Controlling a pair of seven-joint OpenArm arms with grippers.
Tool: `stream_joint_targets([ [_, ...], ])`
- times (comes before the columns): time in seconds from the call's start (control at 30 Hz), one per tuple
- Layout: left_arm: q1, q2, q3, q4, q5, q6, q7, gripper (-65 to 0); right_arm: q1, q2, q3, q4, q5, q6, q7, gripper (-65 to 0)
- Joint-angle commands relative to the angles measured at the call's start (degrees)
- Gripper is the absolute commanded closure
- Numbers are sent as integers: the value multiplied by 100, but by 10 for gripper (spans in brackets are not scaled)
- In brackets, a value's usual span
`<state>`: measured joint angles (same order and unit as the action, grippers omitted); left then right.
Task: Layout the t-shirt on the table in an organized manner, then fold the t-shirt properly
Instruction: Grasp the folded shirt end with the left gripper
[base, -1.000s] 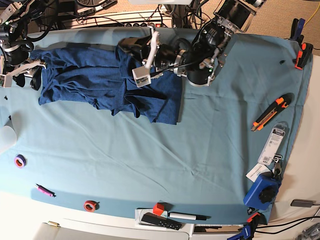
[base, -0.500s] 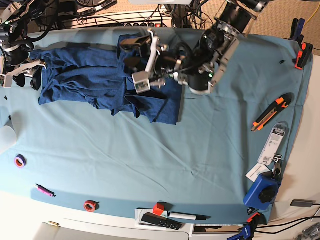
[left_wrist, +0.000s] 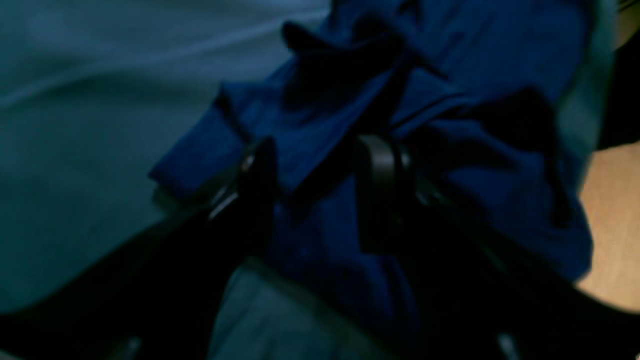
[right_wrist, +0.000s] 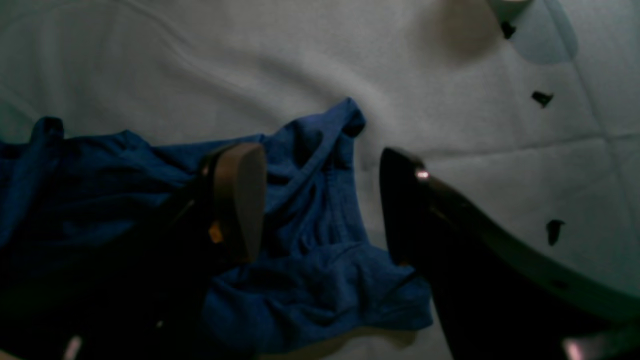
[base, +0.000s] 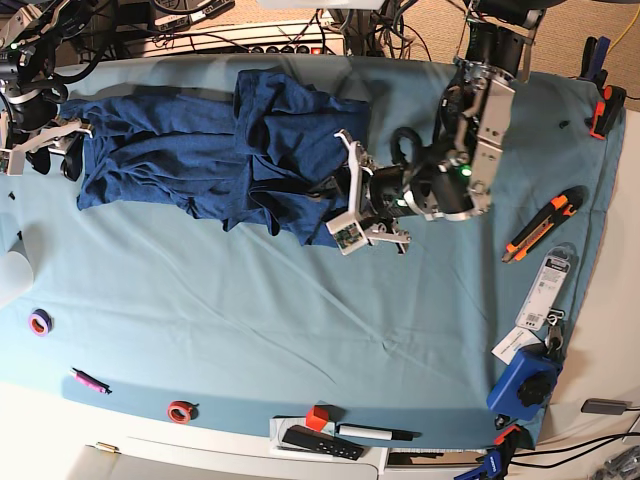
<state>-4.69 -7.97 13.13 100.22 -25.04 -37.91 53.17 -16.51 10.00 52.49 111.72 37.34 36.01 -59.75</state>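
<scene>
The dark navy t-shirt (base: 170, 150) lies crumpled along the far left part of the teal table (base: 300, 320), with its right half bunched in folds. My left gripper (base: 337, 197) is at the shirt's right edge. In the left wrist view its fingers stand apart, open, and a ridge of the t-shirt (left_wrist: 475, 60) runs between them at the left gripper (left_wrist: 320, 192). My right gripper (base: 50, 150) sits at the shirt's left end. It is partly open (right_wrist: 320, 200) over a loose edge of the t-shirt (right_wrist: 310, 280), with one finger (right_wrist: 240, 200) above the cloth.
An orange-and-black utility knife (base: 540, 225), a packaged item (base: 550, 285) and a blue device (base: 525, 385) lie at the right. Along the front edge are a purple tape roll (base: 40, 322), a pink marker (base: 90, 381), a red tape roll (base: 180, 411) and a black remote (base: 320, 442).
My left gripper let go of the shirt's far middle and moved toward the front and right, to the shirt's right edge. The released flap now lies on the table. The right arm has not moved.
</scene>
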Motion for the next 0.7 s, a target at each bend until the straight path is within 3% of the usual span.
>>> stream_joint_targets([
  [0.0, -103, 17, 96, 52, -109, 0, -186, -240, 17, 94, 33, 94, 81, 11, 164, -350],
  [0.1, -105, 17, 494, -81, 107, 94, -404, -240, 17, 92, 33, 94, 76, 11, 160, -350],
  [0.2, -107, 17, 896, -118, 953, 584, -811, -240, 17, 94, 33, 94, 76, 11, 151, -349],
  [0.3, -188, 15, 1110, -118, 1300, 835, -863, -240, 17, 92, 33, 94, 79, 11, 149, -349],
  [0.5, -295, 7, 1134, -118, 1902, 1005, -861, -240, 17, 94, 33, 94, 79, 11, 146, -349],
  [0.67, -286, -219, 1134, -118, 1709, 1008, -796, -240, 17, 94, 33, 94, 79, 11, 146, -350],
])
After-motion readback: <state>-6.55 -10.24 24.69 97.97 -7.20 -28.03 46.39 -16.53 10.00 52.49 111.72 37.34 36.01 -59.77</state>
